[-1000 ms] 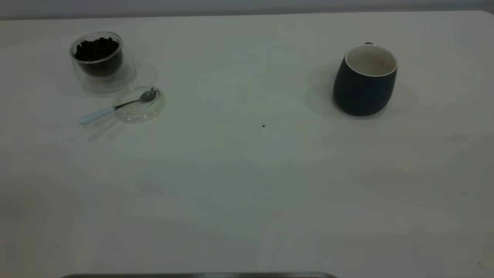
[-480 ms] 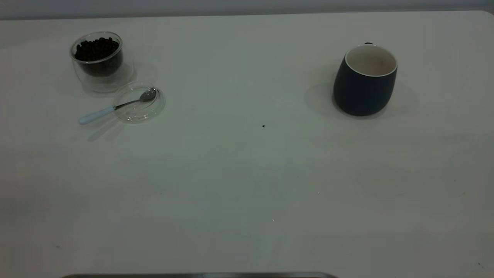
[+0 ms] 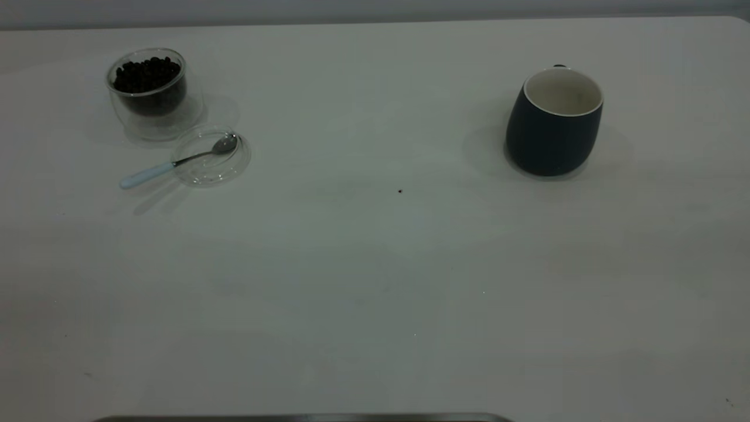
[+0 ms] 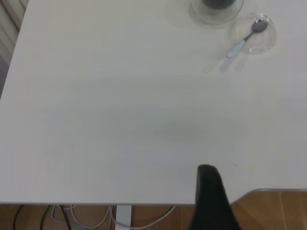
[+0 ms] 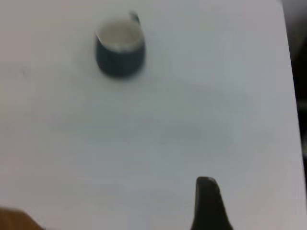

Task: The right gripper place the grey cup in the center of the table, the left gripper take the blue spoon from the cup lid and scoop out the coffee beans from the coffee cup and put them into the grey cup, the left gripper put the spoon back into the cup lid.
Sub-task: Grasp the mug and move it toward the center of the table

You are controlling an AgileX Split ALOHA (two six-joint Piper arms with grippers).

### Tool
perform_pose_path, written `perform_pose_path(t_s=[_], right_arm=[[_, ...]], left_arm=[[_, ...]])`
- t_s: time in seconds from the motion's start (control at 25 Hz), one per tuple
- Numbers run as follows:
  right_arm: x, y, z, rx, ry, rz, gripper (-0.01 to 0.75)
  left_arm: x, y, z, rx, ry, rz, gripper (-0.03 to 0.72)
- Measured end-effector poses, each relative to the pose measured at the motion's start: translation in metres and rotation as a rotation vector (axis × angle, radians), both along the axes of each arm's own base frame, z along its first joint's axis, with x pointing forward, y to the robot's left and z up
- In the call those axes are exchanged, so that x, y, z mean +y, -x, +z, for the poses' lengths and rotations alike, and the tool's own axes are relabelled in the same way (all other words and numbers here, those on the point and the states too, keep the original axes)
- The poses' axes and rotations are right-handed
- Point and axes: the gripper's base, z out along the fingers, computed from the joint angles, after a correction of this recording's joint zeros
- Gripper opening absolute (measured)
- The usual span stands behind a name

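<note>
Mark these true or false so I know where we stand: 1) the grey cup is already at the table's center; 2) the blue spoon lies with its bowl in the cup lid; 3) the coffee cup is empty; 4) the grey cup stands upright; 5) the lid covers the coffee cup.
1) False. The grey cup stands far right on the table, not at the center.
2) True. The blue spoon has its bowl in the cup lid, handle sticking out over the rim.
3) False. The coffee cup holds coffee beans.
4) True. It is upright, mouth up.
5) False. The lid lies flat on the table beside the coffee cup.
</note>
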Motion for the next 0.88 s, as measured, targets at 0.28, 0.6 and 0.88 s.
perform_pose_path(t_s=[0.28,0.6,0.88], right_arm=[[-0.007,-0.102,0.0,0.222,0.13,0.081,0.459],[-0.01,-0.21,-0.043,0.444,0.32,0.357,0.459],[-0.012,-0.268,-0.101,0.538,0.451,0.608,0.459]], left_arm=[[0.0,0.0,0.0,0.0,0.002,0.002,0.565],[0.0,0.0,0.0,0.0,0.002,0.002,0.565],[0.0,0.0,0.0,0.0,0.002,0.002,0.565]])
